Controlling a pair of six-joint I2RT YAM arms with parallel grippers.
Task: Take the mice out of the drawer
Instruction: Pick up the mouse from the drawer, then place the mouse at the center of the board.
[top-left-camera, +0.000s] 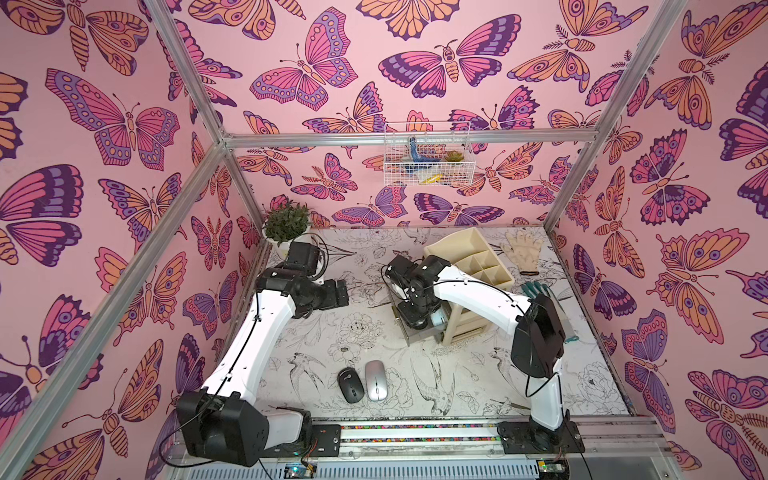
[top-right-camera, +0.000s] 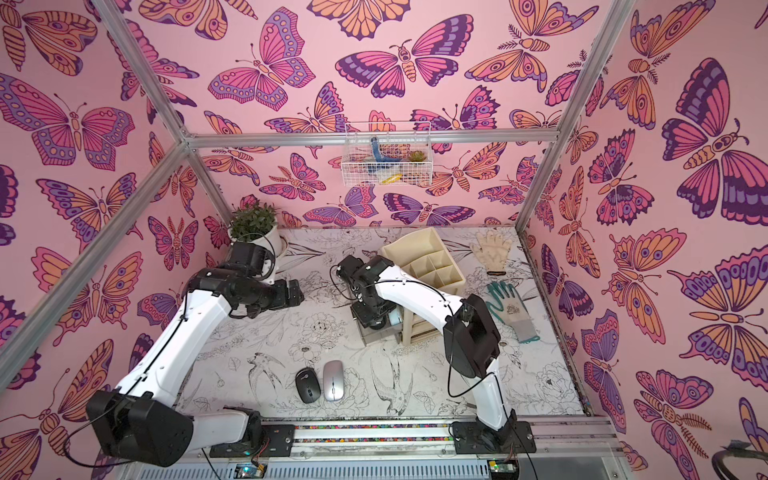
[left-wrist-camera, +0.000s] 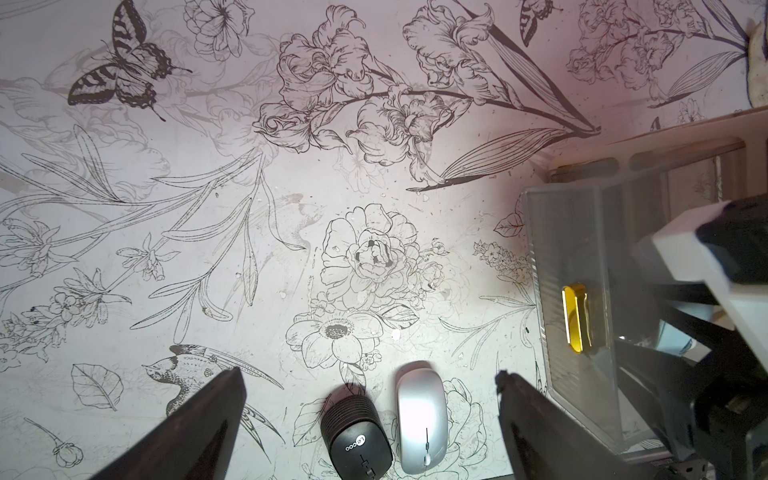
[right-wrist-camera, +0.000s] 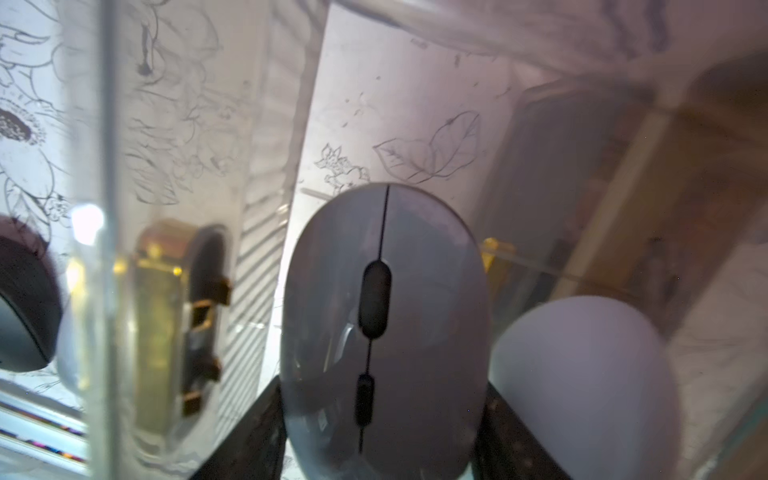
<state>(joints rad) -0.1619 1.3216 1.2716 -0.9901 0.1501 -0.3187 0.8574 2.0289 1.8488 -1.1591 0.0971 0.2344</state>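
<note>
Grey mouse (right-wrist-camera: 384, 316) lies inside the clear drawer (top-left-camera: 412, 337), straddled by the right gripper (right-wrist-camera: 382, 419), its long axis running along the fingers. Whether they pinch it I cannot tell. Left gripper (left-wrist-camera: 370, 372), spread wide, hangs at the drawer's 9 o'clock, so the right arm is nearer.

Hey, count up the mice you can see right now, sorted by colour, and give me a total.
black mouse: 1
silver mouse: 1
grey mouse: 1
pale blue mouse: 1
Total: 4 in view; more may be hidden in the drawer.
</note>
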